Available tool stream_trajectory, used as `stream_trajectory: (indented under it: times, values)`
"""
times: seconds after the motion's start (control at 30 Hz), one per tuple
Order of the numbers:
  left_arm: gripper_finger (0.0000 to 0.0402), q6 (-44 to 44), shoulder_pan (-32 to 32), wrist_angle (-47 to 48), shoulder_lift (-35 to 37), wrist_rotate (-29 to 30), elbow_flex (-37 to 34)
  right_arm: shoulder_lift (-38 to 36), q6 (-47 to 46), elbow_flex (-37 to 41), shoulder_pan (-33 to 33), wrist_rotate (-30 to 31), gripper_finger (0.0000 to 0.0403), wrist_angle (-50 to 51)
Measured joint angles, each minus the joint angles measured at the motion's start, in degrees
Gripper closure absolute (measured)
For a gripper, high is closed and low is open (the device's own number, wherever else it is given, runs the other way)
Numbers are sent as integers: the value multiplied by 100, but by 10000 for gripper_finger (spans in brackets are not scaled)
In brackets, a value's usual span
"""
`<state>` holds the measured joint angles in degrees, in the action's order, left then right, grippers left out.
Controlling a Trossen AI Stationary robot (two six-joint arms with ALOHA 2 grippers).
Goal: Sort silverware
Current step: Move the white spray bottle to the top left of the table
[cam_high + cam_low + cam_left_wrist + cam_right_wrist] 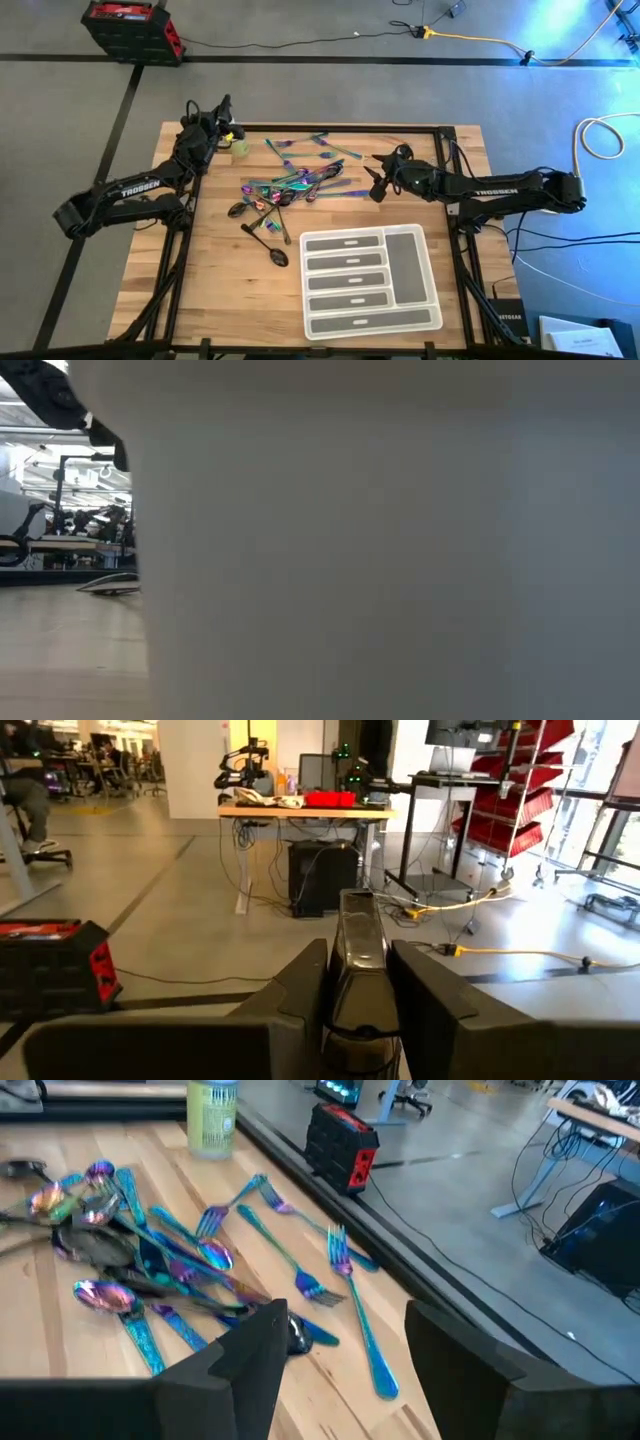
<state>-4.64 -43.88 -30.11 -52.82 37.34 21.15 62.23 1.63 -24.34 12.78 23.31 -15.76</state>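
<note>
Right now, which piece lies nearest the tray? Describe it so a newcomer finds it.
Start at the white-grey tray on the wooden table. Just off the tray's left side lies a dark spoon, bowl toward the tray. It is black and apart from the rainbow silverware pile.

We see the silverware (290,185) heaped mid-table, with the tray (418,258) nearer the front edge, toward the right arm's side. The spray bottle (240,147) stands at the far left corner beside the left gripper (226,112), and the right gripper (377,186) hangs just right of the heap.
</note>
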Motion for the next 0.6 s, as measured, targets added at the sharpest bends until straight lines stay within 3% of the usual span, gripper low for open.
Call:
stream_trajectory:
  times: [0.1,0.6]
  values:
    - [318,15,0,-8,0,-13,-4,132,-122,0,0,-155,214,-31]
    - [165,607,1,-659,-4,-508,-24,370,-121,2,-4,-847,214,-130]
